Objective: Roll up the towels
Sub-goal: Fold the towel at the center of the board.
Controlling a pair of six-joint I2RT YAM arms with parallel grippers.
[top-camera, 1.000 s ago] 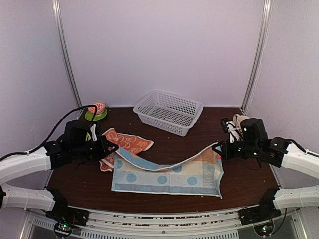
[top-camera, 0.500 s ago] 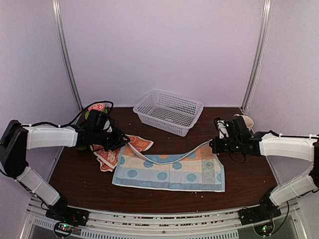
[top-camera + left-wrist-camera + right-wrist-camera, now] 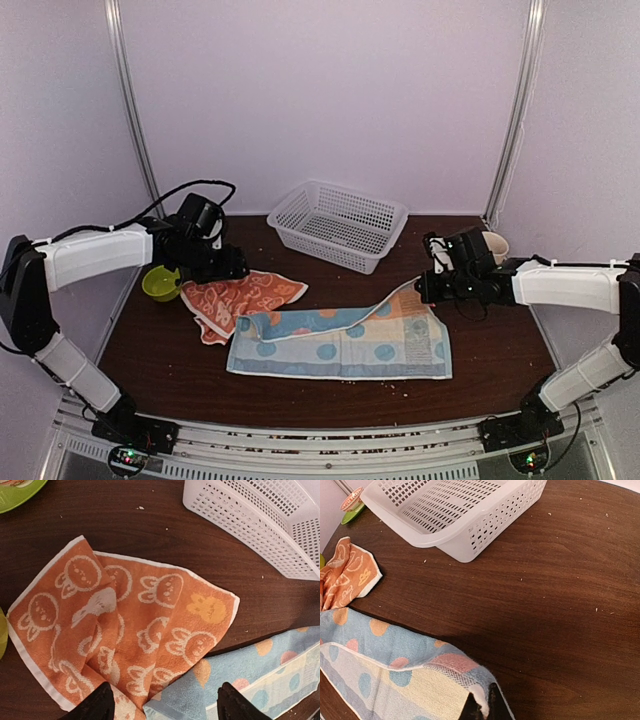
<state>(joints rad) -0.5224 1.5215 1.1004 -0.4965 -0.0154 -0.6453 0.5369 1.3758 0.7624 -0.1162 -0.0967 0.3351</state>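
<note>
While the right fingers (image 3: 495,710) pinch a raised corner of the blue towel (image 3: 340,350), apparently to fold it, the left fingers (image 3: 95,707) hang spread, empty, over the orange towel (image 3: 150,615). Neither is rolled.

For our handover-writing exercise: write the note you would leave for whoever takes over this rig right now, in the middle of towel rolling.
Left gripper: open over the orange bunny towel, holding nothing.
Right gripper: shut on the raised far right corner of the dotted blue towel.
Towels: both on the table, touching; the orange one crumpled, the blue one partly folded.
Done: nothing rolled.
Left: roll both.
</note>
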